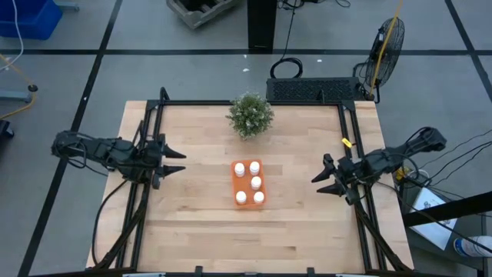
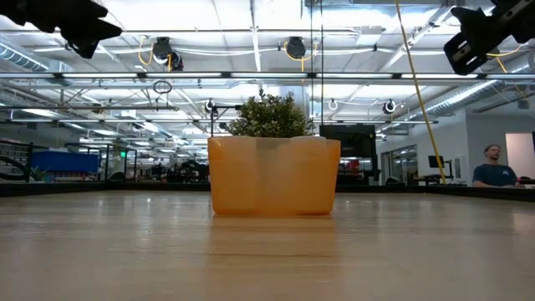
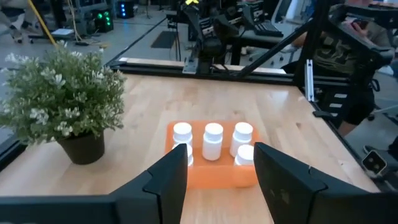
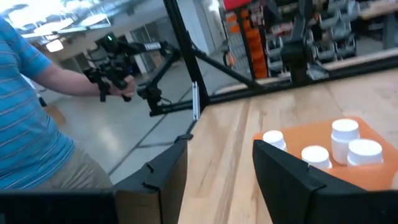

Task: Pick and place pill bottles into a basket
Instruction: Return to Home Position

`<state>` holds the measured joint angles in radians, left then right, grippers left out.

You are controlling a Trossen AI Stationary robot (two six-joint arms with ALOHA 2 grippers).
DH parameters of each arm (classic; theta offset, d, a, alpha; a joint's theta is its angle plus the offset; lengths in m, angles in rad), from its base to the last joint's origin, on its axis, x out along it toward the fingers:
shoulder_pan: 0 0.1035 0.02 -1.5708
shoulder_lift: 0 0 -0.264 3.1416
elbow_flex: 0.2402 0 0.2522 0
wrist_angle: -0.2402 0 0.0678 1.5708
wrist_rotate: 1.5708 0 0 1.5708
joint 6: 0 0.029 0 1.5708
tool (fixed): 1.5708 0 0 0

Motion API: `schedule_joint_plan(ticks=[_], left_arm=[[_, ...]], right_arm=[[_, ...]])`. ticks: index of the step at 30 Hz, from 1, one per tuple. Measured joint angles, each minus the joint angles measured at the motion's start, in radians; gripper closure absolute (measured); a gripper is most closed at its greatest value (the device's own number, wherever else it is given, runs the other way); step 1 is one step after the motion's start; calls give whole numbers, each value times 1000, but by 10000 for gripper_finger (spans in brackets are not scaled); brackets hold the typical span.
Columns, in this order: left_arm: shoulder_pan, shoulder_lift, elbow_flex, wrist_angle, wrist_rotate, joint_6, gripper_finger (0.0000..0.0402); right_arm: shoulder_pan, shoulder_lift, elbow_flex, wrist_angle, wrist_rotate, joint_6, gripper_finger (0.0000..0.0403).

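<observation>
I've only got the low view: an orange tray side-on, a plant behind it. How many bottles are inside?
Observer: Five small white capped pill bottles stand in the shallow bright orange rectangular tray.
Operator: Any left on the table?
Observer: None visible on the pale wooden table in the high view.
Operator: Where are the grippers?
Observer: The left gripper and right gripper sit open at opposite table sides, apart from the tray.
</observation>
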<state>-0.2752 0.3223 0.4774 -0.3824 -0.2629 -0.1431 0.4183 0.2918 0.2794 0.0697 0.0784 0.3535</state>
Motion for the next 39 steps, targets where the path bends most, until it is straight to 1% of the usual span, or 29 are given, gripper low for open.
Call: schedule_joint_plan(ticks=[5,11,14,20,23,32,36,39], left_arm=[[0,-66,-41,-1,0,14,215],[0,-153,-87,-2,0,8,215],[0,-203,-105,-1,-7,19,215],[0,-314,-152,-5,-56,28,215],[4,-318,-158,-8,-71,30,215],[33,-318,-158,-13,-71,10,215],[50,-318,-158,-13,-77,11,215],[68,-318,-158,-13,-79,10,215]], right_arm=[[0,-50,-86,96,-1,-15,228],[0,-95,-152,149,-3,-31,226],[0,-118,-166,159,-2,-50,228],[0,-164,-178,160,-2,-95,230],[0,-188,-190,158,-2,-111,228],[0,-261,-222,156,-2,-116,230],[0,-292,-223,123,-2,-132,227],[0,-290,-225,104,-2,-131,225]])
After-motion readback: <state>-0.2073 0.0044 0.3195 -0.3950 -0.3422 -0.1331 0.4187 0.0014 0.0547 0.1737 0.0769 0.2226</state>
